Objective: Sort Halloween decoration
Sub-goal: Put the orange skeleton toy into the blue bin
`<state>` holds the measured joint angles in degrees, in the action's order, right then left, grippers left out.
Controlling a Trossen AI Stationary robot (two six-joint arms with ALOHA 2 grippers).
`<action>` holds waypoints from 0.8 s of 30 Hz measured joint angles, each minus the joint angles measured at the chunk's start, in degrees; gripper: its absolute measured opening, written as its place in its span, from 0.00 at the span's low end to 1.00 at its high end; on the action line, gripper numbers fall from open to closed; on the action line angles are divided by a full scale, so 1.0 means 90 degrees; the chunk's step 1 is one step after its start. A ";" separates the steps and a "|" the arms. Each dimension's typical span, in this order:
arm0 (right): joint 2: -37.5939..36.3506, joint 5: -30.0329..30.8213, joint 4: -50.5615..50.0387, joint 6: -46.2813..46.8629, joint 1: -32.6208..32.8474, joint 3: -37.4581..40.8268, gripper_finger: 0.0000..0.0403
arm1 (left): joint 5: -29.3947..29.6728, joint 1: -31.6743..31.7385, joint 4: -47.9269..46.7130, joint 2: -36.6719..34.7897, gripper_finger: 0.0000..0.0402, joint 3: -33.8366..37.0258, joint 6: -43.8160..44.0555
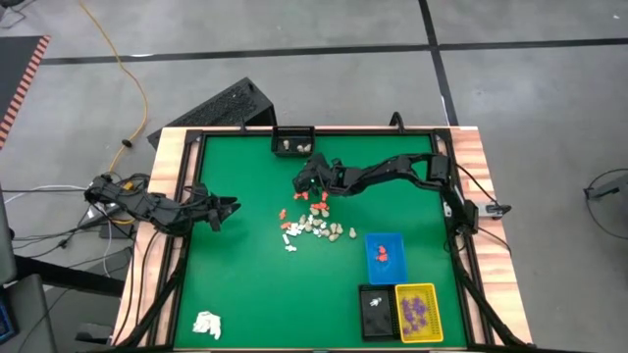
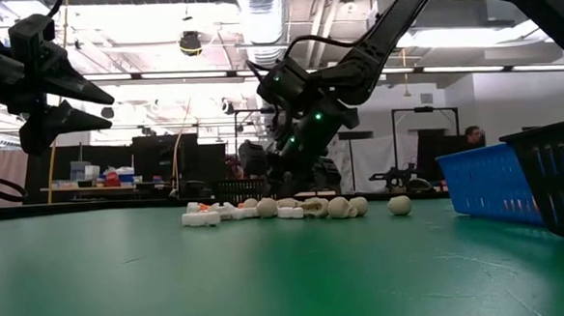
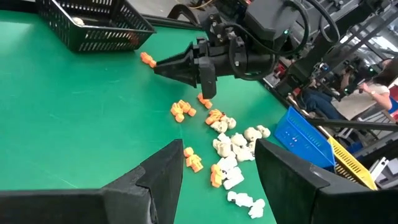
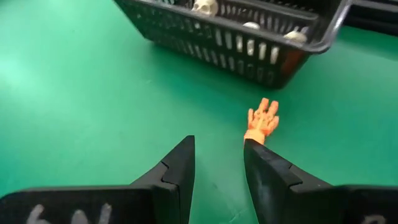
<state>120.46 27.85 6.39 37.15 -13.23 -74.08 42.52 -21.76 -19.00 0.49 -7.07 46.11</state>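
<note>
The Halloween decoration lies as a heap of tiny cream, white and orange pieces (image 1: 316, 227) mid-table. One orange hand-shaped piece (image 4: 263, 118) lies flat apart from the heap, near a black tray (image 4: 249, 43) that holds cream pieces. My right gripper (image 4: 217, 140) is open and slants down toward the table. The orange hand lies just beyond the tip of one finger (image 4: 258, 155), outside the gap. My left gripper (image 3: 219, 144) waits open at the table's left side, above the mat, facing the heap. My right gripper has one fingertip (image 4: 250, 144) right at the wrist end (image 4: 254, 135) of the orange hand piece, which lies flat on the mat. I cannot tell whether the fingertip touches it. Nothing is between the fingers.
A blue tray (image 1: 385, 257) with orange pieces, a small black tray (image 1: 375, 310) and a yellow tray (image 1: 417, 312) with purple pieces stand at the near right. A white wad (image 1: 206, 324) lies at the near left corner. A raised frame (image 1: 186, 196) borders the green mat.
</note>
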 joint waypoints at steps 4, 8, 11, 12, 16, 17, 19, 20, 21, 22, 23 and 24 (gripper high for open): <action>-0.0002 -0.0106 -0.0046 0.0030 -0.0005 0.0000 0.34 | 0.0004 -0.0001 0.0000 0.0000 0.47 -0.0002 -0.0048; -0.0002 -0.0106 -0.0234 0.0213 -0.0012 0.0000 0.29 | 0.0022 -0.0002 0.0000 0.0000 0.47 -0.0002 -0.0051; -0.0002 -0.0111 -0.0363 0.0228 -0.0002 0.0000 0.23 | 0.0022 0.0000 0.0000 0.0000 0.47 -0.0002 -0.0051; -0.0002 -0.0108 -0.0392 0.0228 0.0003 0.0000 0.21 | 0.0020 -0.0002 0.0000 0.0000 0.47 -0.0002 -0.0050; -0.0005 -0.0111 -0.0402 0.0247 0.0007 0.0000 0.12 | 0.0020 -0.0002 0.0000 0.0000 0.47 -0.0002 -0.0049; -0.0005 -0.0111 -0.0422 0.0289 0.0007 0.0000 0.10 | 0.0020 -0.0002 0.0000 0.0000 0.47 -0.0002 -0.0047; -0.0006 -0.0109 -0.0470 0.0326 0.0007 0.0000 0.05 | 0.0020 -0.0002 0.0000 0.0000 0.47 0.0000 -0.0044; -0.0008 -0.0109 -0.0495 0.0328 0.0007 0.0000 0.02 | 0.0020 -0.0002 0.0000 0.0000 0.47 -0.0001 -0.0044; -0.0010 -0.0109 -0.0496 0.0328 0.0007 0.0000 0.01 | 0.0020 -0.0002 0.0000 0.0000 0.47 -0.0002 -0.0041; -0.0010 -0.0111 -0.0496 0.0339 0.0007 0.0000 0.01 | 0.0015 -0.0001 0.0000 0.0000 0.47 -0.0002 -0.0033; -0.0010 -0.0109 -0.0496 0.0382 0.0022 0.0000 0.01 | -0.0003 -0.0001 0.0000 0.0000 0.47 -0.0002 0.0003; -0.0013 -0.0116 -0.0500 0.0415 0.0042 0.0000 0.01 | -0.0016 -0.0002 0.0000 0.0000 0.47 -0.0002 0.0011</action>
<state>120.35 26.81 1.90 40.88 -12.86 -74.08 42.38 -21.78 -19.00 0.49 -7.09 46.21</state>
